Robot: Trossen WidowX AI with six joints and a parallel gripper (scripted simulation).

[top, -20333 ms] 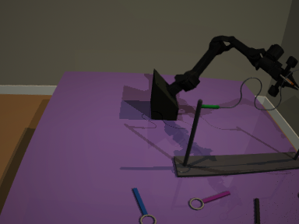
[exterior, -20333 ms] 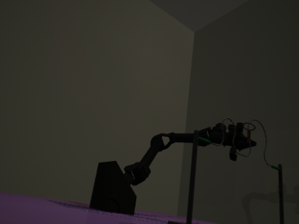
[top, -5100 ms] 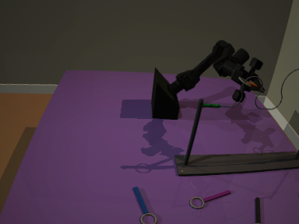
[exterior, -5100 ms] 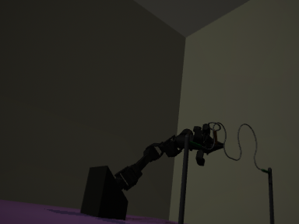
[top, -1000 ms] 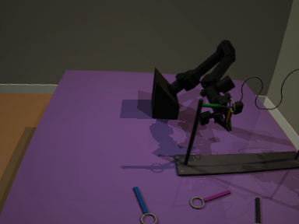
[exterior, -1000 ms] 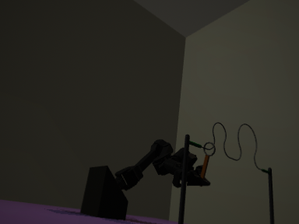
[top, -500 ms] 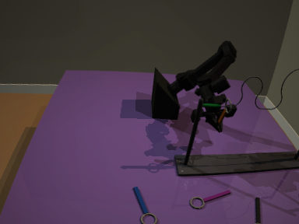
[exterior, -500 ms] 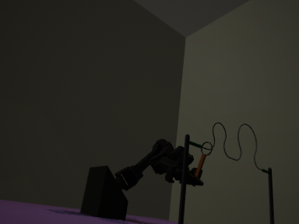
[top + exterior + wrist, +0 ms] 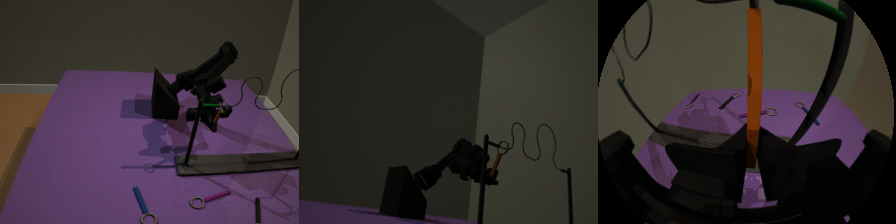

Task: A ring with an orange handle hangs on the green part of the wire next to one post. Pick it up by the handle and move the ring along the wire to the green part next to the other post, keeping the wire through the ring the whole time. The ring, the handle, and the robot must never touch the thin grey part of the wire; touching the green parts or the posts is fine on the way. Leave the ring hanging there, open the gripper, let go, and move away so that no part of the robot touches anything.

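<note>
Orange handle (image 9: 754, 76) stands nearly upright, its lower end clamped in the claw (image 9: 751, 159); its ring (image 9: 503, 146) sits at twelve o'clock above, circling the green wire (image 9: 492, 144).

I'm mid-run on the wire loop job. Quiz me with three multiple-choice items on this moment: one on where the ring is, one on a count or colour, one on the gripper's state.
1. Where is the grey metal ring?
A. On the green wire section beside the near black post
B. At the far post
C. Lying on the purple table

2. How many spare ring tools lie in full view on the purple table?
A. None
B. Two
C. Five

3. What is the gripper doing?
A. Open, holding nothing
B. Shut on the post
C. Shut on the orange handle

Key: 1 A, the exterior view shows the ring just past the green end; 2 B, one blue-handled, one magenta-handled; 3 C, the wrist view shows the handle clamped between the fingers.
</note>
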